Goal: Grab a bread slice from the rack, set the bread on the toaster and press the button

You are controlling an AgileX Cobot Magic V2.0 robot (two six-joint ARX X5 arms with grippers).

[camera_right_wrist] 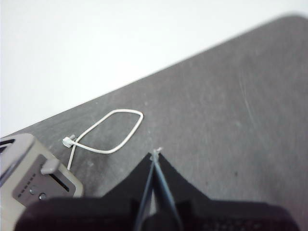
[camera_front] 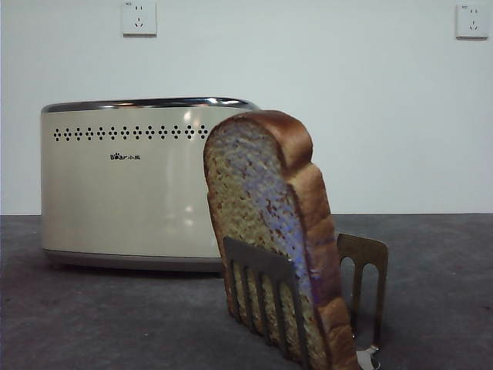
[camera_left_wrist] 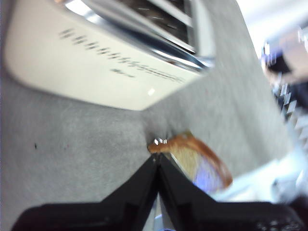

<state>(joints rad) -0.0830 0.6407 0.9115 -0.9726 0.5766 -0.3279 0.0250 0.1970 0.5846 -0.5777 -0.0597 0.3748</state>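
Front view: bread [camera_front: 266,223] stands in the rack [camera_front: 262,297], leaning, domed crust up, pale crumb facing the camera. Rack sits on the dark worktop [camera_front: 92,316], near and in front of the toaster [camera_front: 127,185]. One steel divider crosses the lower part of the slice; another divider stands free just behind it. Toaster is cream, chrome rim on top, a row of dotted vents under the rim, small logo below that. Two wall sockets [camera_front: 139,17] on the pale wall behind. Neither of my arms shows in this view.

Left wrist view, blurred: my left claw [camera_left_wrist: 158,156] has its jaws pressed together, tips meeting, nothing between them. It hangs above the worktop, tips near the crust of the bread [camera_left_wrist: 199,161], apart from it as far as I can tell. The toaster [camera_left_wrist: 96,62] lies beyond, slots visible in its top. Clutter at the frame edge is too smeared to read.

Right wrist view: my right claw [camera_right_wrist: 156,154] is also closed, jaws together and empty, over bare worktop. The toaster's narrow end panel [camera_right_wrist: 33,178] shows at one corner, with the button [camera_right_wrist: 50,167] sticking out, well apart from the claw. A white cord loop [camera_right_wrist: 108,132] lies on the worktop between the toaster and the worktop's far edge.
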